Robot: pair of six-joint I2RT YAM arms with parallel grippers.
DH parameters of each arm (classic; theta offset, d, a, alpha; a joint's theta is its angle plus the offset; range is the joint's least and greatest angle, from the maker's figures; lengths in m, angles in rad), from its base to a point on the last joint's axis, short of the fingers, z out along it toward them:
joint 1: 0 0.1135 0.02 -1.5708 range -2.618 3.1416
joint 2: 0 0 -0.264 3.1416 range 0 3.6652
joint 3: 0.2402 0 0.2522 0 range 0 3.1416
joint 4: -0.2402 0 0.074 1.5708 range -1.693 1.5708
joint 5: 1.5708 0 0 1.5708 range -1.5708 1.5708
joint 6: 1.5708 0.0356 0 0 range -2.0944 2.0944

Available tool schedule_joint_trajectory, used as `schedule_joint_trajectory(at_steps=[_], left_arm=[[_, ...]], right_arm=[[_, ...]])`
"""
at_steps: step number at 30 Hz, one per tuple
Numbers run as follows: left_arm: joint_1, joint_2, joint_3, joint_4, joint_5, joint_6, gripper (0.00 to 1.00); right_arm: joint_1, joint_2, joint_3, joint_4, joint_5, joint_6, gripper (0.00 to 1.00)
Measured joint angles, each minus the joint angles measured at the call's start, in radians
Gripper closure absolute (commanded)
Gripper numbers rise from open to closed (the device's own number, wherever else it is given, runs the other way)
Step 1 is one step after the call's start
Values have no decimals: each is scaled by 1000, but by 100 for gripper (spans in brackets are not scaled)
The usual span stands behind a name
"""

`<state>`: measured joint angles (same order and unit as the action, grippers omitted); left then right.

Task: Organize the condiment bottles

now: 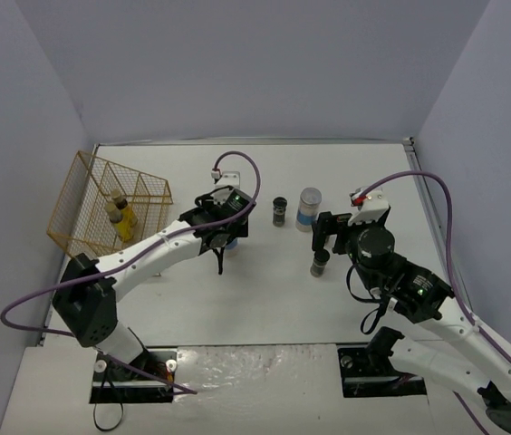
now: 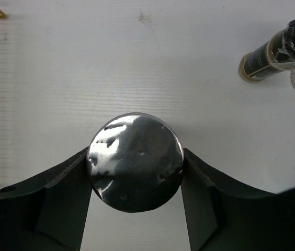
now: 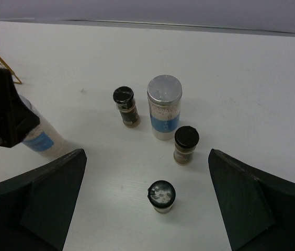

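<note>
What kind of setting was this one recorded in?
Probably a robot test booth, not a kitchen: white tabletop boxed in by plain pale-lilac walls, two robot arms bolted at its near edge.

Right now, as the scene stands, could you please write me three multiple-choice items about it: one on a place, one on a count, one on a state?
1. Where are the two yellow bottles?
A) in the gold wire rack
B) stacked on a shelf
C) in a blue bowl

2. How many short black-lidded jars stand on the table?
A) one
B) five
C) three

3. In what state is the left end effector?
A) wide open over nothing
B) closed on a grey-lidded jar
C) out of every view

Answers:
1 A: the top view shows both bottles inside the wire walls.
2 C: the right wrist view shows three of them near the tall clear jar.
3 B: in the left wrist view the fingers touch both sides of the lid.
</note>
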<state>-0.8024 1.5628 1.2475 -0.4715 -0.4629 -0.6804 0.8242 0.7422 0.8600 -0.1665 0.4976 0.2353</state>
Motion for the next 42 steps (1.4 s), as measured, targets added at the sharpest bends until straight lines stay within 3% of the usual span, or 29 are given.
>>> schedule_joint_trajectory(at_steps=[4, 8, 14, 27, 36, 42], left_arm=[[6, -105, 115, -118, -64, 64, 100], [90, -228, 246, -153, -104, 118, 100], [370, -324, 335, -202, -154, 172, 100], [732, -301, 316, -192, -183, 204, 100], [868, -215, 313, -137, -100, 184, 100], [901, -170, 282, -93, -61, 160, 100]], right_arm=[[0, 0, 0, -3, -1, 1, 0], [0, 0, 0, -3, -14, 4, 0], [0, 0, 0, -3, -34, 9, 0], [0, 0, 0, -3, -99, 15, 0], [0, 1, 0, -3, -121, 28, 0], [0, 7, 0, -3, -121, 28, 0]])
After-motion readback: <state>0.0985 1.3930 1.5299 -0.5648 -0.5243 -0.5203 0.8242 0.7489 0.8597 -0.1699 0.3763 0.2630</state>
